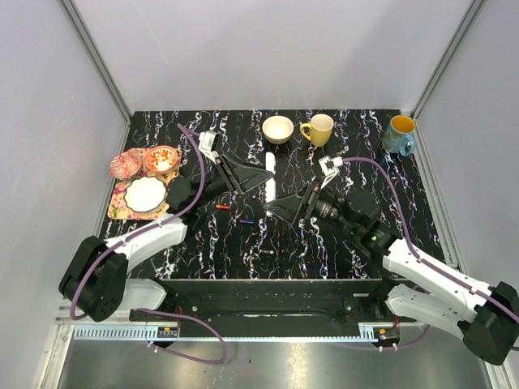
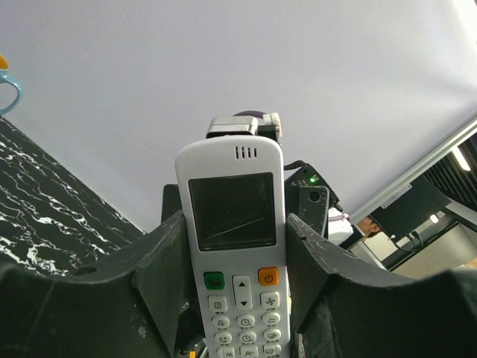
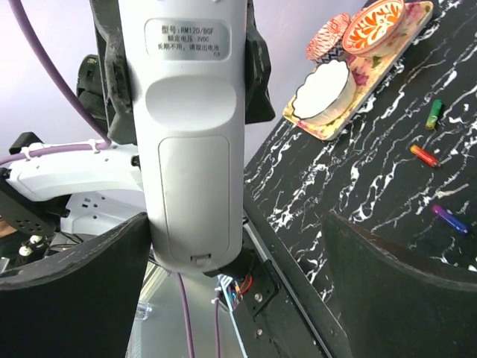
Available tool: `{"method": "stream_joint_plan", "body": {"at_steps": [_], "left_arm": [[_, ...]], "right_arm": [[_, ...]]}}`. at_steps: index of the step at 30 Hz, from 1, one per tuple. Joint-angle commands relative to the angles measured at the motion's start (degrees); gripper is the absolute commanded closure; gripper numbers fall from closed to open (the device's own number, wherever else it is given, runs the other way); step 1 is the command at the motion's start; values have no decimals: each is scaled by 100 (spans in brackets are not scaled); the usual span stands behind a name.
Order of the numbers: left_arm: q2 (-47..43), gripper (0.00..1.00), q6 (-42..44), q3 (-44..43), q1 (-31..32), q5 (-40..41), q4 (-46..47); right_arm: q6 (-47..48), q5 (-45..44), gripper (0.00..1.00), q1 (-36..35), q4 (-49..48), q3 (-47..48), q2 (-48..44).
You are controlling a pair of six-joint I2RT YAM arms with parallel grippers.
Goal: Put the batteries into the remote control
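My left gripper [image 1: 259, 180] is shut on the white remote control [image 1: 270, 173] and holds it off the table. In the left wrist view the remote [image 2: 237, 246] faces the camera with its dark screen and buttons, between my fingers [image 2: 168, 253]. My right gripper [image 1: 281, 204] is open beside it. In the right wrist view the remote's back [image 3: 192, 149], its cover closed, hangs between my spread right gripper [image 3: 235, 224], close to the left finger [image 3: 89, 283]. A red-orange battery [image 1: 223, 207] and a bluish one [image 1: 245, 220] lie on the table. They also show in the right wrist view, red-orange [image 3: 423, 155] and bluish [image 3: 449, 219], with a green-yellow one [image 3: 434, 113].
A tray [image 1: 117, 212] with a white dish and two patterned bowls sits at the left; it also shows in the right wrist view [image 3: 387, 56]. A cream bowl [image 1: 278, 129], a yellow mug [image 1: 319, 130] and a blue mug [image 1: 400, 135] stand along the back.
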State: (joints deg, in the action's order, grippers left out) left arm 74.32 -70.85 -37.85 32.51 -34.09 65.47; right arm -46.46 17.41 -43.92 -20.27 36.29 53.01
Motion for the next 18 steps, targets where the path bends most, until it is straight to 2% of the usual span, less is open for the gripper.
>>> {"method": "stream_joint_plan", "body": {"at_steps": [1,6,7,9,10,14,15,17,18], "left_arm": [[-32,100,-175,-21,-17,-151,721],[-32,100,-184,-21,-17,-160,739],[-15,100,-184,-12,-17,-160,774],[-14,100,-184,5,-8,-160,791],[-14,100,-184,23,-8,-160,818],[-23,96,-114,32,-26,-160,695],[-23,81,-61,23,-34,-160,643],[-49,60,9,5,-61,-177,467],[-67,36,71,-3,-113,-186,397]], "right_arm": [[-179,351,1,-2,-942,36,261],[-408,579,15,24,-1356,27,490],[-443,606,22,24,-1478,1,551],[-513,685,30,33,-1576,-17,596],[-522,711,39,33,-1663,-43,587],[-522,816,55,33,-1585,-70,508],[-496,834,57,33,-1542,-70,482],[-400,895,66,33,-1296,-26,359],[-338,913,68,33,-1182,-8,307]]}}
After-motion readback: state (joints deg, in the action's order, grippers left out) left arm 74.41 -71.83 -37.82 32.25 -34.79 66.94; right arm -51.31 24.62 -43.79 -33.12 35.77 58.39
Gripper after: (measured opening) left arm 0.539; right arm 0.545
